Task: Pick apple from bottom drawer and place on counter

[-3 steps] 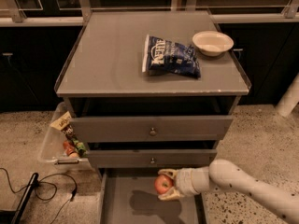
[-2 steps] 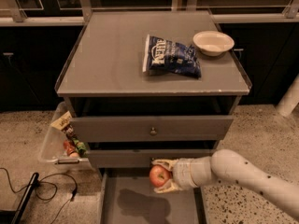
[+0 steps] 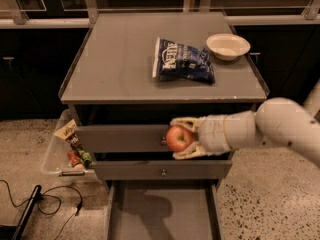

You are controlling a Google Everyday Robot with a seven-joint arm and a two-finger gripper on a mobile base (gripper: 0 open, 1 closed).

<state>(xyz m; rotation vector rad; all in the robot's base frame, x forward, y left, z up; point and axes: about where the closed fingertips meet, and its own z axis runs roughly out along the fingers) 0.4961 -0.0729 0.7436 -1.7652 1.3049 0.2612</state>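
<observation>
The red apple with a yellowish patch is held in my gripper, which is shut on it from the right. It hangs in the air in front of the top drawer's face, just below the counter's front edge. The bottom drawer is pulled open below, and its flat grey floor is bare with a shadow on it. The counter is the wide grey top of the cabinet. My white arm reaches in from the right.
A blue snack bag and a white bowl lie on the counter's right half. A clear bin with snacks stands at the cabinet's left. Black cables lie on the speckled floor at lower left.
My gripper has lifted the apple from just above the bottom drawer up past the middle drawer to the level of the top drawer's face. The view has not risen with it.
</observation>
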